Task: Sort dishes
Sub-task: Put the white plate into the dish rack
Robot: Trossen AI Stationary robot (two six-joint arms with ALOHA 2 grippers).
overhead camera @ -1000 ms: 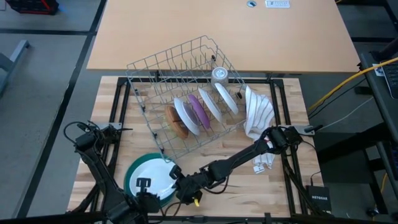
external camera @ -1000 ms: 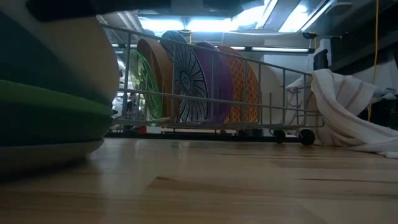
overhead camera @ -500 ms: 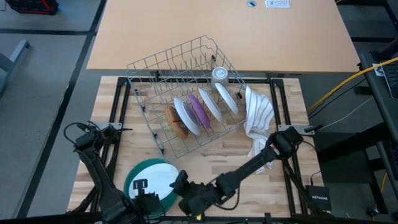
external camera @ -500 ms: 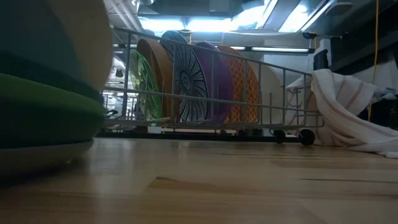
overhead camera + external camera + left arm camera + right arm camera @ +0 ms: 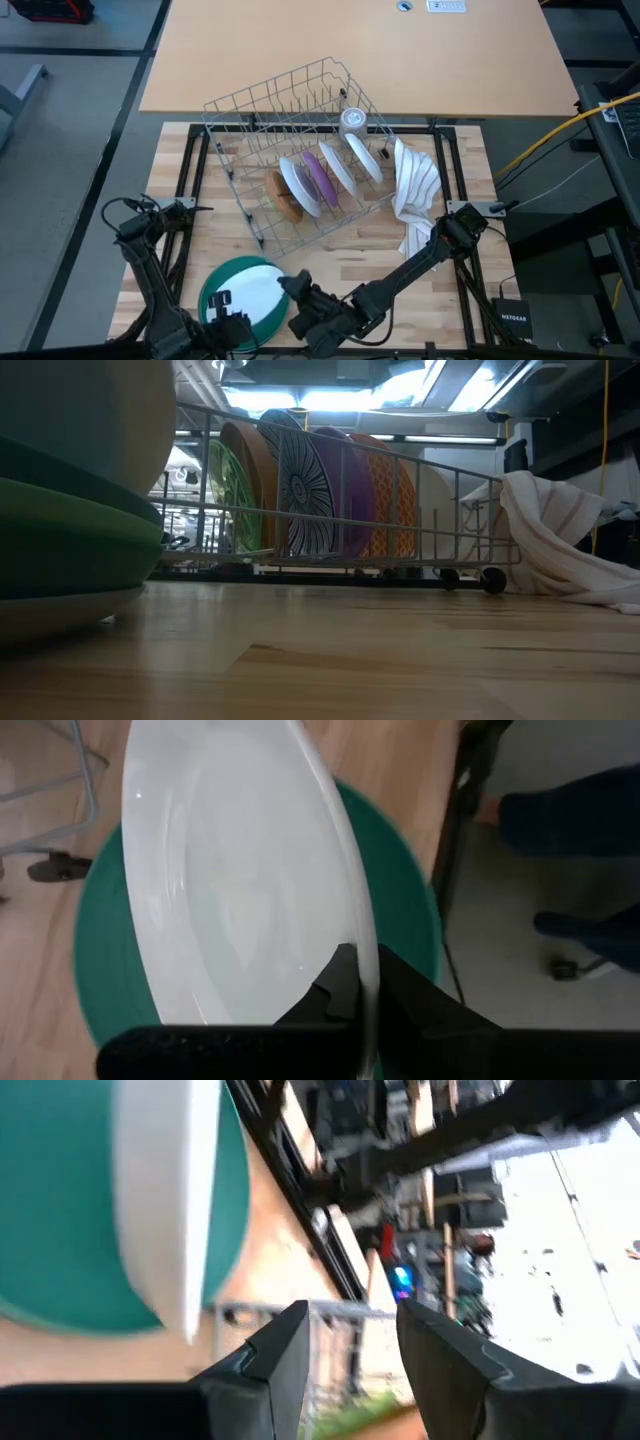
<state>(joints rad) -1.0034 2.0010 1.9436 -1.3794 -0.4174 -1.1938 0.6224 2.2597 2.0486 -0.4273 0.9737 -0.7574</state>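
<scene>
A white plate (image 5: 255, 297) lies over a teal plate (image 5: 222, 277) at the table's near left; the low view shows them on a stack with a green plate (image 5: 70, 535). My left gripper (image 5: 220, 305) is shut on the white plate's near rim. My right gripper (image 5: 296, 292) is open and empty just right of the stack, and the stack's edge shows beside it in the right wrist view (image 5: 170, 1200). Brown, white and purple dishes (image 5: 318, 178) stand on edge in the grey wire rack (image 5: 290, 110). My left gripper pinches the white plate's rim (image 5: 368, 960) between its two fingers, on the plate's near-left side. The fingers come from the table's near side, one above the rim and one below. The held rim is raised over the teal plate (image 5: 410, 920), so the plate tilts.
A white striped cloth (image 5: 415, 185) lies right of the rack, and a cup (image 5: 353, 122) stands at the rack's far right corner. Bare wood lies between the rack and the plate stack. A person's blue sleeve (image 5: 570, 810) shows beyond the table's edge.
My right gripper has risen beside the white plate's right edge. My left gripper has kept its hold on the white plate, which has shifted slightly over the teal plate.
</scene>
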